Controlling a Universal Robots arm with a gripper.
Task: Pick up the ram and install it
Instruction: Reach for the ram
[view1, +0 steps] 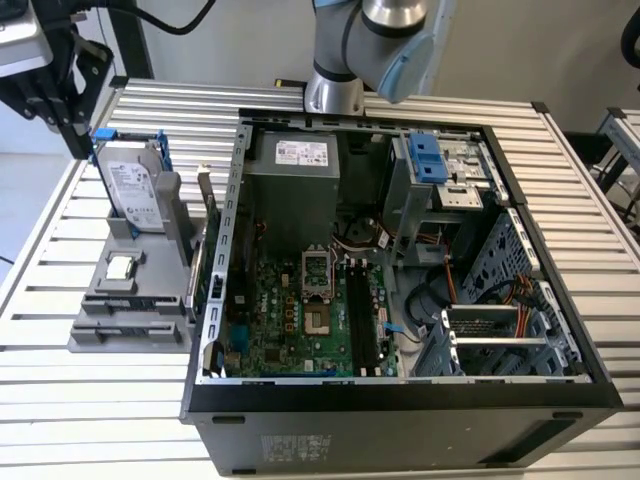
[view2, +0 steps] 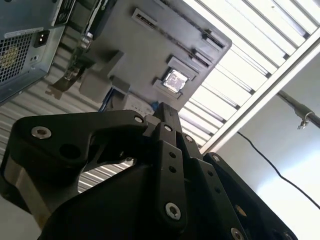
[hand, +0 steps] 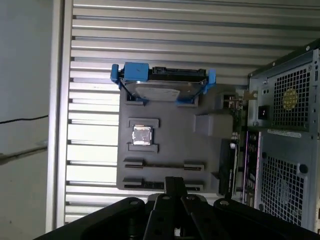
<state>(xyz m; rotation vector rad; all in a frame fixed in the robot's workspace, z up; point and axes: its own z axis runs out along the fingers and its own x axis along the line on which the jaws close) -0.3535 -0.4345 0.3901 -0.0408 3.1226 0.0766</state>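
Observation:
The ram is a thin dark stick standing on edge in the grey holder, in front of the small silver chip. In the first wrist view the ram shows as a dark bar below the chip. My gripper hangs at the exterior view's far left, above the holder's outer end and well away from the ram. In both wrist views its fingers sit pressed together with nothing between them.
A silver hard drive in a blue bracket stands upright in the holder, with a small silver chip in front of it. The open case holds the motherboard with long black slots. Everything rests on a slatted metal table.

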